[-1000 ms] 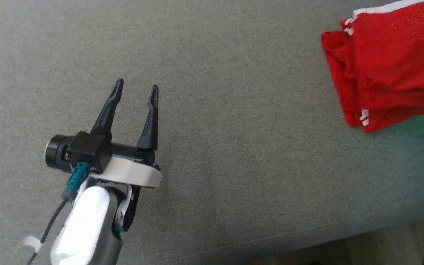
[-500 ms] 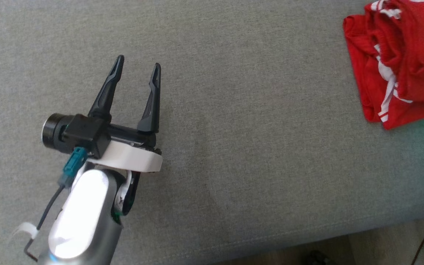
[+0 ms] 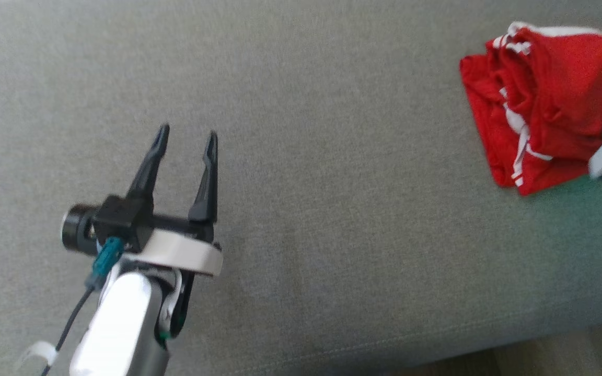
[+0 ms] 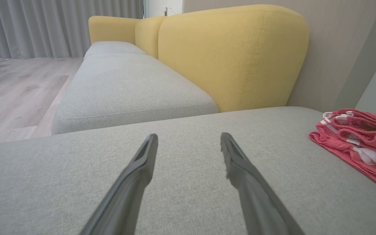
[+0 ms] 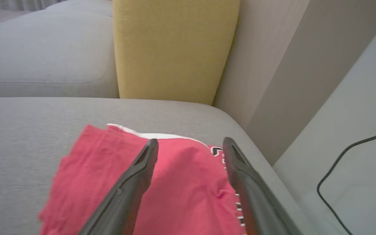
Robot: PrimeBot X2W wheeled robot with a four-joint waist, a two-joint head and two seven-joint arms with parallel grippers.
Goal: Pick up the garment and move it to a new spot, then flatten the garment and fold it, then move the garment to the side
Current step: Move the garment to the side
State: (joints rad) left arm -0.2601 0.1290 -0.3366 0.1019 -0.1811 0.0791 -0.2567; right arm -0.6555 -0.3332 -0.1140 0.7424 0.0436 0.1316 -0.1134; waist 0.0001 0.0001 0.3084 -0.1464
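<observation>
Jaws on both grippers stand spread wide, gripping nothing. Grey sofa seat [image 3: 332, 235] runs beneath and ahead of the left gripper [image 3: 187, 130]. Red garment [image 3: 541, 104] lies rumpled directly under the right gripper [image 5: 190, 141], well off to the right of the left jaws. Lifting away, a finger could snag a loose fold and drag the heap apart, or push it off the seat edge just beyond the right jaws. Whether those fingertips touch cloth I cannot tell.
</observation>
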